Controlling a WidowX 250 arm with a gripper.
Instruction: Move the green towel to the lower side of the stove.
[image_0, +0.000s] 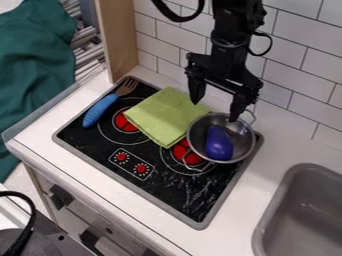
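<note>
The black gripper (214, 106) hangs over the back of the stove, its two fingers spread wide with nothing between them. Its left finger is above the towel's back right part and its right finger is by the pot's back rim. The folded green towel (163, 117) lies flat across the middle and back of the stove (170, 192), partly over the burners. On its right side it comes up to the metal pot.
A metal pot (246, 143) holding a purple eggplant (218, 144) stands on the right of the stove. A blue-handled fork (101, 110) lies at the left. The tiled wall (284, 75) is behind, and a grey sink (284, 200) is at the lower right.
</note>
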